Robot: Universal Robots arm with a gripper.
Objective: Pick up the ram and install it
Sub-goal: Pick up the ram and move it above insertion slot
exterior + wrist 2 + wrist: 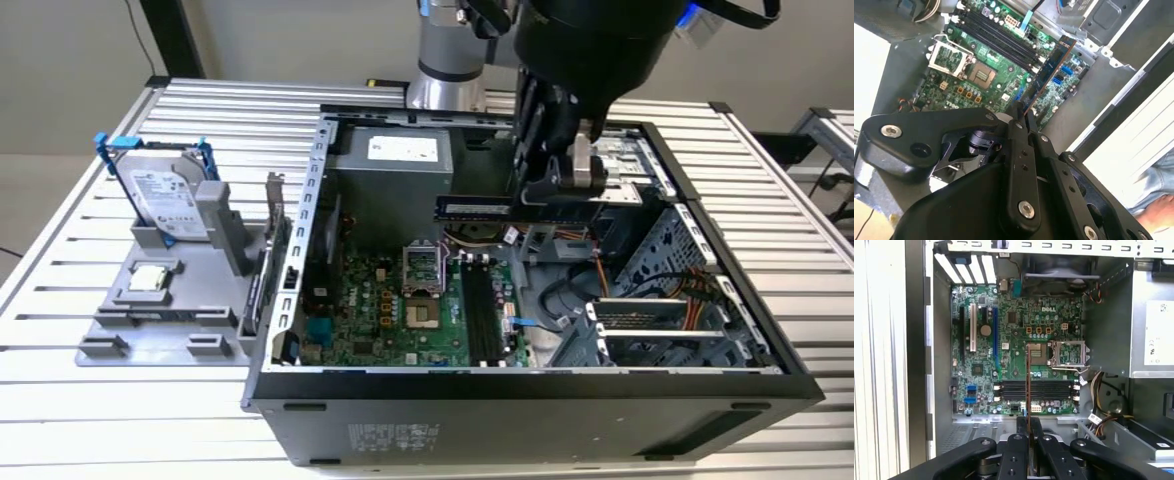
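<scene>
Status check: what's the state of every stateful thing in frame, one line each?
ram: held near its middle, not seated
gripper: shut on ram
memory slots: empty
processor socket: retention frame open
computer case: on its side, panel off
hard drive: upright, outside case

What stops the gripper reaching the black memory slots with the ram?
Probably nothing, so likely yes: the gripper holds the ram above the open case, and the memory slots lie uncovered on the motherboard.
</scene>
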